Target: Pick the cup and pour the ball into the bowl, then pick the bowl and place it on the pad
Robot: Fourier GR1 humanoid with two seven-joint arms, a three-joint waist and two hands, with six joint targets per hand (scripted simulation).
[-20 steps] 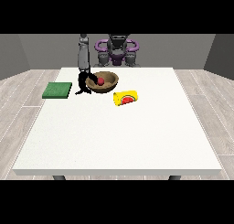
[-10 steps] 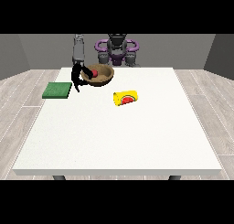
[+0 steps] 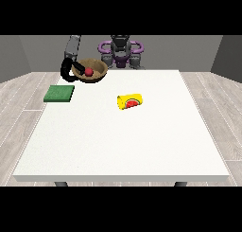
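White table [image 3: 123, 146] mostly bare toward 6 o'clock; at 11 o'clock the hand at the view's left [image 3: 69, 69], apparently curled on the rim, holds the bowl [image 3: 92, 70] with ball [image 3: 88, 71] aloft, green pad [image 3: 59, 93] below-left, cup [image 3: 130, 102] lying centrally.

You have a large white table [image 3: 123, 146] in front of you, square-topped, with dark legs showing under its near edge. Two things lie directly on it. A flat green pad [image 3: 59, 93] sits near the view's left edge, toward the far side. A yellow cup [image 3: 130, 102] with a red watermelon-slice print lies tipped on its side near the middle, slightly toward the far half, well apart from the pad. Around the table you see grey plank flooring [image 3: 19, 98].
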